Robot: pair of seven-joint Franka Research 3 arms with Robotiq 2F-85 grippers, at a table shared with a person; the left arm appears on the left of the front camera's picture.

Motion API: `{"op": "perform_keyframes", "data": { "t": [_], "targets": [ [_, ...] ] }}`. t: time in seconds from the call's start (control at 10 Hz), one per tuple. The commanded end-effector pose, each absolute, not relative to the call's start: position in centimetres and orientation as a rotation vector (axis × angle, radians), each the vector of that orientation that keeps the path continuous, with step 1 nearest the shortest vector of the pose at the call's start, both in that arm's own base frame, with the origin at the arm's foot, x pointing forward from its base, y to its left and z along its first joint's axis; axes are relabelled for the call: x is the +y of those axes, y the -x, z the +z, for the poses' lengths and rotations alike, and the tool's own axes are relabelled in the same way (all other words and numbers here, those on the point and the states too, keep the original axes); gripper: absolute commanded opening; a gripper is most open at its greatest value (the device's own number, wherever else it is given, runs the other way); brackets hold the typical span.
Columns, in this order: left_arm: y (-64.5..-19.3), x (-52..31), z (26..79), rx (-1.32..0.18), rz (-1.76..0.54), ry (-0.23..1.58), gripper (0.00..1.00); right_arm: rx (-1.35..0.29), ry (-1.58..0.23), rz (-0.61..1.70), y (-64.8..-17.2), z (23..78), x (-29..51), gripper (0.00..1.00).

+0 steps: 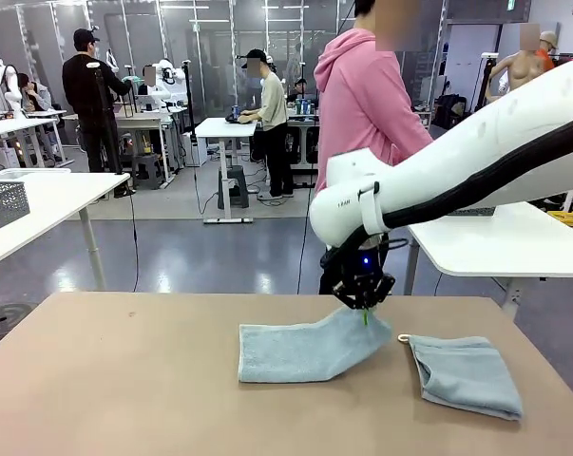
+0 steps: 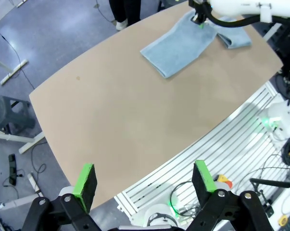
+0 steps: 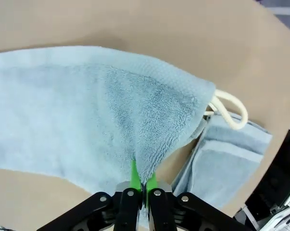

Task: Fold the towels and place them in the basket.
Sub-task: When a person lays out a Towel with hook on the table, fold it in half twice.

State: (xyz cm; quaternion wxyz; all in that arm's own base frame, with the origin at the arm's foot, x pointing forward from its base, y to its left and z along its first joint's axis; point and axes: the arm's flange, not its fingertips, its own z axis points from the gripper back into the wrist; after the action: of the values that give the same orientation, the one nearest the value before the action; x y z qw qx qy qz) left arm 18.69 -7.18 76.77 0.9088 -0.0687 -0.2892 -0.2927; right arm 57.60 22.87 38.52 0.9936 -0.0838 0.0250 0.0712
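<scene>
Right gripper (image 1: pixel 364 309) is clamped on the right end of the middle towel (image 1: pixel 300 351), pinching a fold of cloth between its green pads and lifting that end off the table (image 1: pixel 115 380). The rest of this towel lies flat, near the table's middle and toward the far edge. In the right wrist view the pads (image 3: pixel 134 178) are pressed together with terry cloth between them.

Second towel (image 1: pixel 467 375) lies folded to the right of the first, just beside the lifted end; a pale cord loop (image 1: pixel 403 338) sticks out at its far-left corner.

Left gripper (image 2: pixel 145 185) hangs high above the table's near side, fingers wide apart, holding nothing.

Person in a pink hoodie (image 1: pixel 362 95) stands at the far side.
</scene>
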Motion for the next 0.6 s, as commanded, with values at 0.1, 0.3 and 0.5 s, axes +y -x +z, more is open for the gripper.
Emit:
{"op": "perform_keyframes", "data": {
  "t": [0.1, 0.3, 0.5],
  "targets": [
    [-18.8, -7.3, 76.7, -0.605, -0.609, 0.145, 1.0, -0.012, 0.254, 0.201, -55.5, 40.5, 29.0, 0.0],
    [-18.8, -7.3, 76.7, -0.605, -0.609, 0.145, 1.0, -0.01, 0.239, 0.272, -55.2, 40.6, 33.1, 0.0],
    [-18.8, -7.3, 76.7, -0.605, -0.609, 0.145, 1.0, 0.049, 0.158, 0.311, -55.9, 39.5, 36.7, 0.0]
  ]
}}
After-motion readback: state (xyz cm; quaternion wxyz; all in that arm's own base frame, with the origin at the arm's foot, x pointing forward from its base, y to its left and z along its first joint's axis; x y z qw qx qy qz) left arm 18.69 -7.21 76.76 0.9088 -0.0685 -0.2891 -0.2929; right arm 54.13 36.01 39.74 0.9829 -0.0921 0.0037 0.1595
